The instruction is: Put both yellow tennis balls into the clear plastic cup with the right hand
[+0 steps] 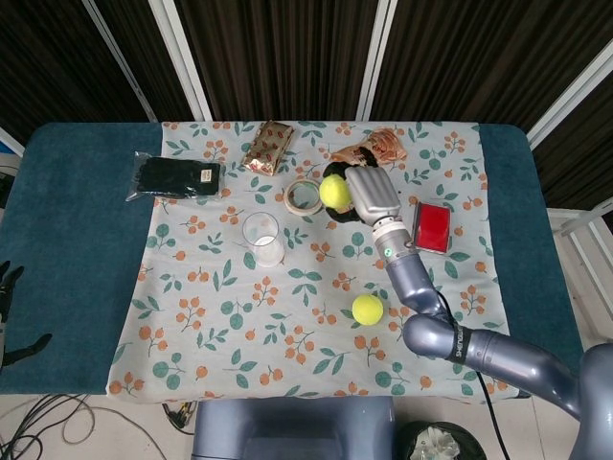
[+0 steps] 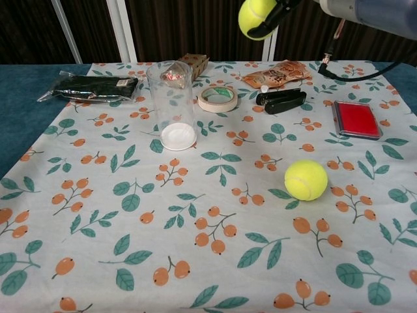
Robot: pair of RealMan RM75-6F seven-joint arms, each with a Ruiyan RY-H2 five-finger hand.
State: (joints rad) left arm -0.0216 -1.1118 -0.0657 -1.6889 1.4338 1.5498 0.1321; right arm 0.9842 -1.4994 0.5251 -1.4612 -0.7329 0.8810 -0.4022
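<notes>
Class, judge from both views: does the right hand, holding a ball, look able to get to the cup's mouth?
Probably yes. The right hand holds a ball raised above the table, and the cup stands upright, mouth open, with nothing over it. The tape roll between them lies low.

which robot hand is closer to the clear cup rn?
Right. The right robot hand is raised to the right of the clear cup, holding a tennis ball; the left robot hand is over the table's left end.

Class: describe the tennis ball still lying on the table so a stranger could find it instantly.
On the floral tablecloth, look toward the right side, nearer the front than the red case. The yellow tennis ball lies alone there on the cloth, while the other ball is held up in the right hand.
</notes>
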